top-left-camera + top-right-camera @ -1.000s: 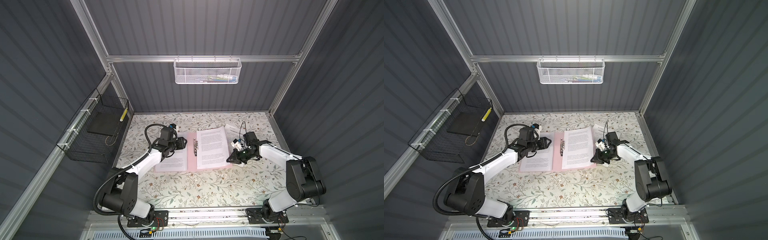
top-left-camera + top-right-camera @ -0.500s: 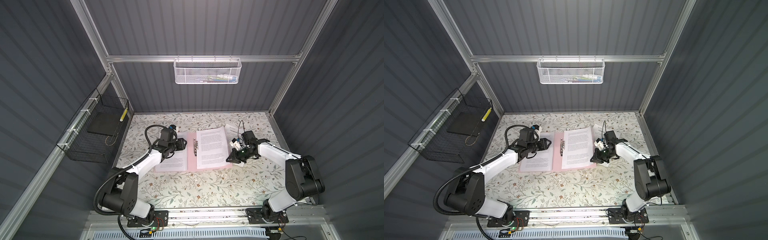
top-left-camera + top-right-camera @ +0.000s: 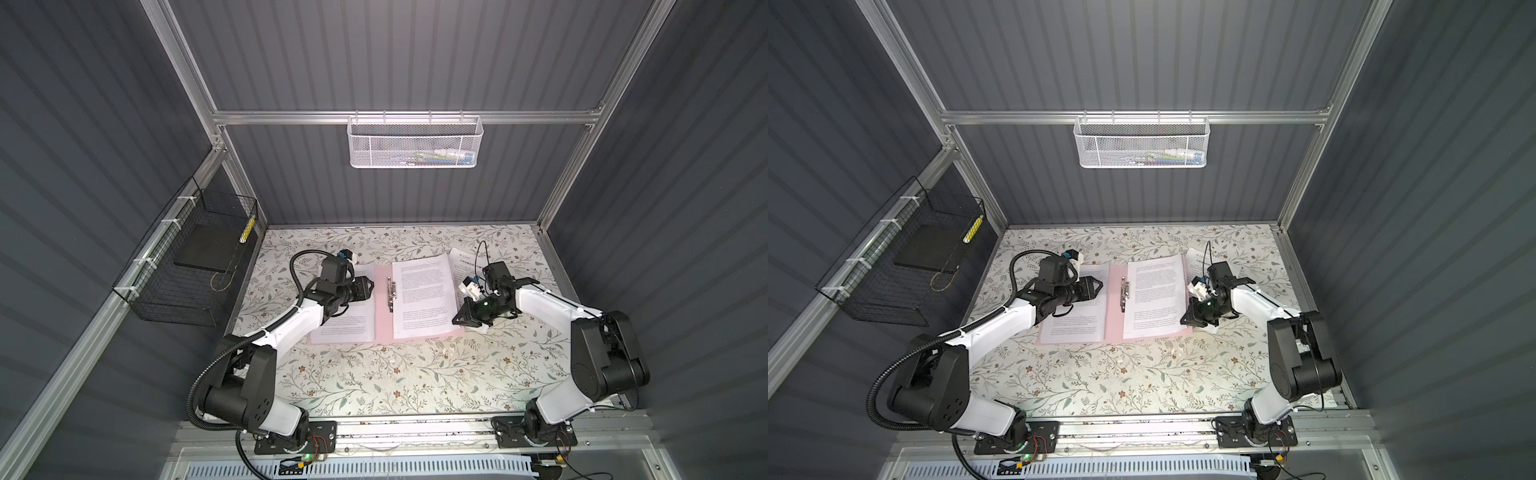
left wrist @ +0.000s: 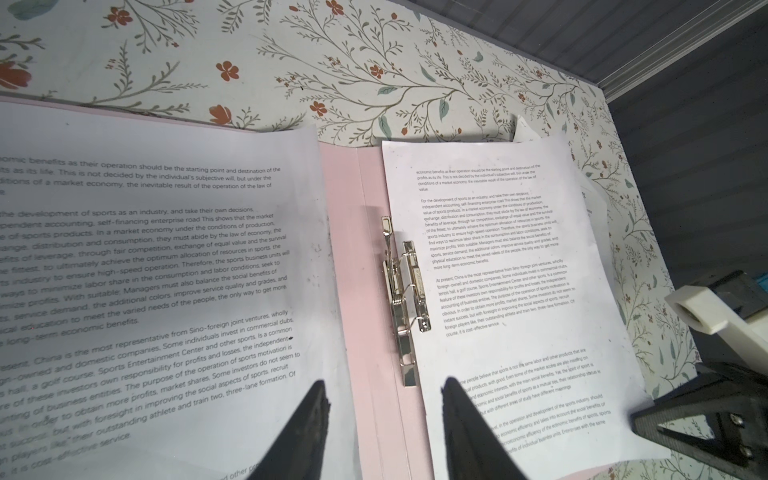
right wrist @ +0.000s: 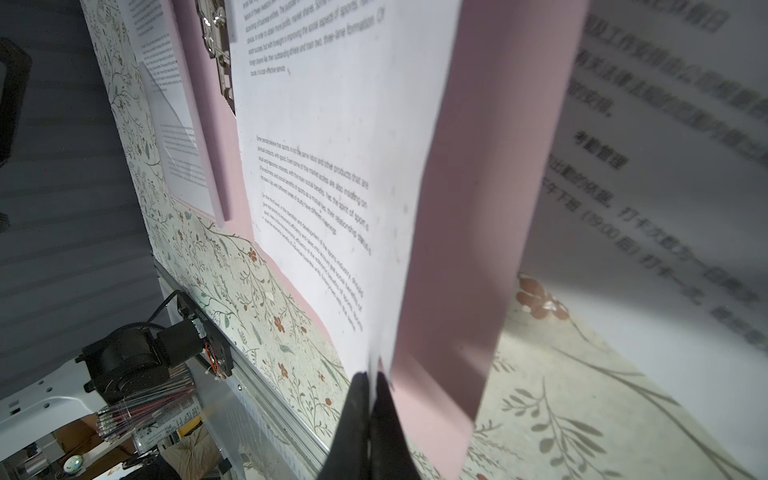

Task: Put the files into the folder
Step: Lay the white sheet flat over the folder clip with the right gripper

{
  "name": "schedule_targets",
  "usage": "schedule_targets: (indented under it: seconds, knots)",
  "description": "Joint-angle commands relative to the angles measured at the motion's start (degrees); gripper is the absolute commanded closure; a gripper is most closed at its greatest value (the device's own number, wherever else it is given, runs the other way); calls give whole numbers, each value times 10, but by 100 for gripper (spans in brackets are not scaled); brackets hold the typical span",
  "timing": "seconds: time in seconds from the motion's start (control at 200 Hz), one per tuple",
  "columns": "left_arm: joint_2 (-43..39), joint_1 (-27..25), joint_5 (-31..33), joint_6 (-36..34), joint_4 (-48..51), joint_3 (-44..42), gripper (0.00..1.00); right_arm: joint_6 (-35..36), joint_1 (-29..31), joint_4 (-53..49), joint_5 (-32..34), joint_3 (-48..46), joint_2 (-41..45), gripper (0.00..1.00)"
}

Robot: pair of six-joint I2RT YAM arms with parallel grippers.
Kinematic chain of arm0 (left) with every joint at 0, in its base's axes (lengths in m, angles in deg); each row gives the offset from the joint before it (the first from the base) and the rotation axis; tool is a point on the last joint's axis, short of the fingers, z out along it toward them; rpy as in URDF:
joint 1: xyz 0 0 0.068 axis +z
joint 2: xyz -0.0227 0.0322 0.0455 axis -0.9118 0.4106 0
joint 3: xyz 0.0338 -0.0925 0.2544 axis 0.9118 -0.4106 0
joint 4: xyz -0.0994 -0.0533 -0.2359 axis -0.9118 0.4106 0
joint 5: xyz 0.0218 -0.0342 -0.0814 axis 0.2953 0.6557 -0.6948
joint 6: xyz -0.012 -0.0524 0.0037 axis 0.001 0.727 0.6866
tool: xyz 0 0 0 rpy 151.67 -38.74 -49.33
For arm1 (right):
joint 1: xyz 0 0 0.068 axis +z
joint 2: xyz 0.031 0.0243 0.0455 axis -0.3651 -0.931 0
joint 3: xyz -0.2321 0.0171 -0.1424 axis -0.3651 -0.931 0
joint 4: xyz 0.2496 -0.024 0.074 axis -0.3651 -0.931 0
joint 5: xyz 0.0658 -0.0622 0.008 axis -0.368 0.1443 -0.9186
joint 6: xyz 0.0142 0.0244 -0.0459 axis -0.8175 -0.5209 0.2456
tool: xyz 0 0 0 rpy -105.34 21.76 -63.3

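The right jaws pinch 1 sheet (image 5: 332, 166), perhaps the folder (image 5: 478, 208) too.

Light: overhead, even; table (image 3: 395, 374) bright, walls (image 3: 83, 124) dim. Shadows: soft, short.
Top views: sharp; frame posts (image 3: 179, 54) splay toward the edges.
Left wrist view: nearest file (image 4: 145, 270) slightly soft, mottled with shade; farther file (image 4: 498, 270) crisp.
Right wrist view: closest file (image 5: 665, 166) badly blurred; bright patch on the table beside it.
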Motion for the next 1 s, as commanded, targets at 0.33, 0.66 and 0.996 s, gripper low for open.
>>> schedule_targets:
  seconds: [0.33, 0.66, 0.996]
  knots:
    - [10, 3, -10, -12, -4, -4, 53, 16, 5, -16, 17, 19, -2, 100]
    - [13, 3, -9, -11, -4, -3, 53, 15, 12, -15, 22, 21, -7, 100]
    - [12, 3, -8, -14, 1, 2, 53, 2, 13, -43, 54, 45, 15, 47]
